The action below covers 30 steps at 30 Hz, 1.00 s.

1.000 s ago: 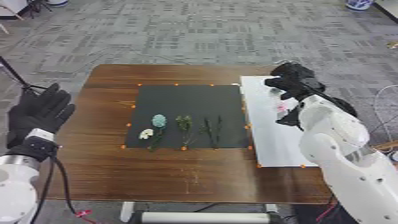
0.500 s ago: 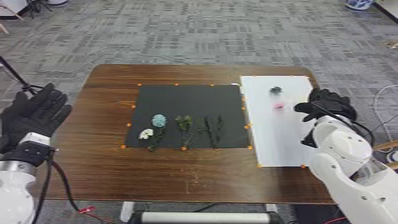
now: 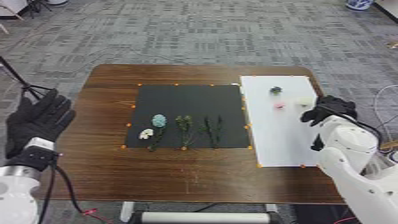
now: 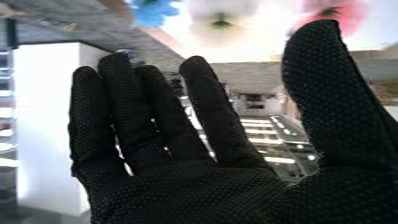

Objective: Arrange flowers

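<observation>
Right hand (image 3: 330,109): located at the right edge of the white sheet (image 3: 278,145); fingers straight, thumb apart. Sheet contents, outward from the hand: white flower (image 3: 304,102), pink flower (image 3: 279,106), blue flower (image 3: 275,90). Adjacent black mat (image 3: 187,97): pale blue flower (image 3: 159,120), small white bloom (image 3: 147,133), green stems (image 3: 184,123). Left hand (image 3: 37,122): at the table's (image 3: 169,180) left side, fingers extended.

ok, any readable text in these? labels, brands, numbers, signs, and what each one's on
None that I can read.
White sheet: no lettering I can make out.
Dark sheet: same.
Small red piece near the head view's bottom left: too small to tell if it's printed.
Blue-and-white object at the head view's top right: markings too small to tell pattern from writing.
</observation>
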Each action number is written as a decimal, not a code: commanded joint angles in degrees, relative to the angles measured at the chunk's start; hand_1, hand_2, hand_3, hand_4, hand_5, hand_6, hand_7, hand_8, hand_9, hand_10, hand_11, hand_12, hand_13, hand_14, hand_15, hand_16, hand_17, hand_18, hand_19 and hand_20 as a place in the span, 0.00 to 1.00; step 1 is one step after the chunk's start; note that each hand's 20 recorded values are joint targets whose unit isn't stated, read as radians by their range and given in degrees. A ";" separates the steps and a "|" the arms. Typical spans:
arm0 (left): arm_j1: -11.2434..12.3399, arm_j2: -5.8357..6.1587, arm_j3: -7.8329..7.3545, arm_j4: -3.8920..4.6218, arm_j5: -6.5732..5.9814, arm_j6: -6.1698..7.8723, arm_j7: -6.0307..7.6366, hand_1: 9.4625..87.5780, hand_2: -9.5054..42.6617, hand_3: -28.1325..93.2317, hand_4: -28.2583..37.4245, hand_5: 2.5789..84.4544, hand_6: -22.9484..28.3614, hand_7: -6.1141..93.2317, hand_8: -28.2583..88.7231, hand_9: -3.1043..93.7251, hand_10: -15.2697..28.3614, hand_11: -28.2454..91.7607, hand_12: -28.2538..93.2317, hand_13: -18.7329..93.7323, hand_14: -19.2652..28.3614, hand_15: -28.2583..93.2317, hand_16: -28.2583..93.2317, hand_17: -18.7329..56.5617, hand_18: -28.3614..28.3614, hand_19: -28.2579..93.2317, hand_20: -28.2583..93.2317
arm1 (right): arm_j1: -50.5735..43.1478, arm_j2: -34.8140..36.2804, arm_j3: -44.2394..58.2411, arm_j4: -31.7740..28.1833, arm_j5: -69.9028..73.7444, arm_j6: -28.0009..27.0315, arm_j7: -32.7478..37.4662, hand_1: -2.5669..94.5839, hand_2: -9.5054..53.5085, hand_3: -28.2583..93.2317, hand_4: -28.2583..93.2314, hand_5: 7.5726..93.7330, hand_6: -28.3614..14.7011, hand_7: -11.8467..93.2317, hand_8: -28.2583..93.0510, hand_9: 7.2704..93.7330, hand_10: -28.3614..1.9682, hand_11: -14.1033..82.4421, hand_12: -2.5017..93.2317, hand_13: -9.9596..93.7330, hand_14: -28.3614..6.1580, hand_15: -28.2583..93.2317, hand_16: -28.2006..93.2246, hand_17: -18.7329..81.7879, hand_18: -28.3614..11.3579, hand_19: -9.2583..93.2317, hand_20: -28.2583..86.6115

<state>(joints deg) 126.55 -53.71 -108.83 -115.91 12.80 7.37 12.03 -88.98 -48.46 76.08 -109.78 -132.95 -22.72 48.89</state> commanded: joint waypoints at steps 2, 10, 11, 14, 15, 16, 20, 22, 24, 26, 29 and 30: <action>0.98 0.00 0.60 -0.31 1.00 0.23 -1.26 0.23 0.48 0.78 0.00 0.47 0.59 0.17 0.16 0.35 0.68 0.37 0.28 0.36 0.67 0.38 0.17 0.17 0.69 0.45 0.29 | 2.94 0.62 -1.04 6.56 -1.18 2.79 2.58 0.34 0.06 0.87 0.06 0.47 0.43 0.19 0.16 0.41 0.21 0.27 0.16 0.39 0.15 0.66 0.29 0.34 0.02 0.80 0.42; 0.24 0.17 1.01 -0.48 0.83 0.30 -0.79 0.23 0.49 0.78 0.00 0.47 0.59 0.17 0.16 0.35 0.68 0.37 0.28 0.36 0.67 0.38 0.17 0.17 0.69 0.45 0.29 | 4.96 1.75 -1.37 10.52 0.93 1.64 2.31 0.38 0.02 0.89 0.05 0.46 0.46 0.20 0.16 0.40 0.30 0.29 0.15 0.42 0.20 0.66 0.28 0.36 0.03 0.82 0.41; 0.36 0.12 0.94 -0.59 0.81 0.42 -0.68 0.23 0.49 0.78 0.00 0.47 0.59 0.17 0.16 0.35 0.68 0.37 0.28 0.36 0.67 0.38 0.17 0.17 0.69 0.45 0.29 | 4.67 1.88 -1.27 10.65 1.39 2.09 2.25 0.38 0.01 0.89 0.05 0.46 0.47 0.21 0.15 0.41 0.32 0.29 0.14 0.43 0.22 0.66 0.27 0.36 0.03 0.82 0.41; 0.49 0.25 0.88 -0.72 0.54 0.74 -0.42 0.22 0.48 0.78 0.00 0.47 0.59 0.17 0.16 0.35 0.68 0.37 0.28 0.36 0.67 0.38 0.17 0.17 0.70 0.45 0.29 | 3.16 1.99 -0.15 10.06 2.15 2.05 1.79 0.40 0.00 0.89 0.04 0.47 0.48 0.21 0.15 0.42 0.36 0.30 0.14 0.45 0.26 0.65 0.27 0.37 0.05 0.83 0.40; 0.63 0.37 0.74 -0.77 0.32 0.74 -0.43 0.22 0.48 0.78 0.00 0.47 0.59 0.17 0.16 0.35 0.68 0.37 0.28 0.36 0.67 0.38 0.17 0.17 0.70 0.45 0.29 | 2.82 1.94 0.02 9.98 2.49 2.17 1.70 0.40 0.00 0.90 0.04 0.47 0.48 0.22 0.15 0.42 0.37 0.30 0.13 0.45 0.26 0.65 0.27 0.37 0.05 0.83 0.40; 0.98 0.39 0.47 -0.98 0.23 1.08 -0.44 0.22 0.48 0.78 0.00 0.47 0.59 0.17 0.16 0.35 0.68 0.37 0.28 0.36 0.67 0.38 0.17 0.17 0.70 0.46 0.29 | 2.84 1.80 -0.21 10.14 2.43 2.37 1.58 0.40 0.00 0.90 0.04 0.47 0.48 0.22 0.15 0.42 0.37 0.30 0.13 0.46 0.27 0.65 0.27 0.38 0.05 0.83 0.40; 0.93 0.58 0.46 -1.00 -0.31 1.56 -0.65 0.22 0.48 0.78 0.00 0.47 0.60 0.17 0.16 0.36 0.68 0.37 0.28 0.36 0.67 0.38 0.17 0.17 0.70 0.46 0.29 | 2.42 1.87 -0.71 10.63 2.49 3.95 0.44 0.40 0.00 0.90 0.03 0.47 0.49 0.22 0.15 0.42 0.38 0.30 0.13 0.47 0.29 0.65 0.27 0.39 0.07 0.83 0.40; 0.92 0.59 0.49 -0.97 -0.24 1.33 -0.95 0.22 0.48 0.79 0.00 0.47 0.60 0.17 0.16 0.36 0.68 0.38 0.28 0.36 0.67 0.39 0.17 0.17 0.70 0.46 0.29 | 2.49 1.97 -1.17 11.08 2.32 4.58 -0.30 0.41 0.00 0.89 0.03 0.48 0.50 0.22 0.15 0.44 0.41 0.30 0.13 0.50 0.32 0.64 0.27 0.39 0.08 0.83 0.39; 0.64 0.53 0.65 -1.06 -0.35 1.75 -1.31 0.22 0.48 0.79 0.00 0.47 0.60 0.17 0.16 0.36 0.68 0.38 0.28 0.36 0.67 0.39 0.17 0.17 0.70 0.46 0.29 | 2.49 2.02 -1.65 11.18 1.90 5.30 -0.30 0.41 0.00 0.89 0.02 0.49 0.51 0.22 0.15 0.45 0.42 0.31 0.13 0.51 0.33 0.64 0.27 0.40 0.08 0.84 0.39; 0.55 0.55 0.76 -1.18 -0.58 2.27 -1.45 0.22 0.48 0.79 0.00 0.47 0.60 0.17 0.16 0.36 0.68 0.38 0.28 0.36 0.67 0.39 0.17 0.17 0.70 0.46 0.29 | 2.43 2.05 -2.13 11.21 0.52 6.33 -0.70 0.40 0.01 0.89 0.02 0.49 0.51 0.23 0.14 0.45 0.41 0.30 0.13 0.51 0.34 0.64 0.27 0.40 0.09 0.84 0.39; 0.65 0.64 0.75 -1.32 -1.60 2.80 -1.12 0.22 0.49 0.79 0.00 0.48 0.60 0.17 0.16 0.36 0.69 0.38 0.28 0.36 0.68 0.39 0.17 0.16 0.70 0.46 0.29 | 2.41 2.29 -2.46 10.95 0.11 8.29 -1.33 0.40 0.00 0.89 0.02 0.48 0.49 0.22 0.14 0.43 0.39 0.30 0.13 0.51 0.33 0.64 0.28 0.41 0.09 0.85 0.39; 0.76 0.59 0.72 -1.36 -1.84 2.89 -0.89 0.22 0.49 0.79 0.00 0.48 0.60 0.17 0.16 0.36 0.69 0.38 0.28 0.36 0.68 0.39 0.17 0.16 0.70 0.46 0.29 | 2.63 2.52 -2.92 11.24 -0.48 9.49 -1.69 0.39 0.00 0.90 0.02 0.47 0.48 0.22 0.14 0.41 0.37 0.30 0.13 0.51 0.33 0.64 0.28 0.41 0.09 0.85 0.39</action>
<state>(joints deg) 126.79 -53.40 -108.22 -116.57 12.70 8.87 11.12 -86.29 -46.88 74.14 -98.97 -130.61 -17.64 48.37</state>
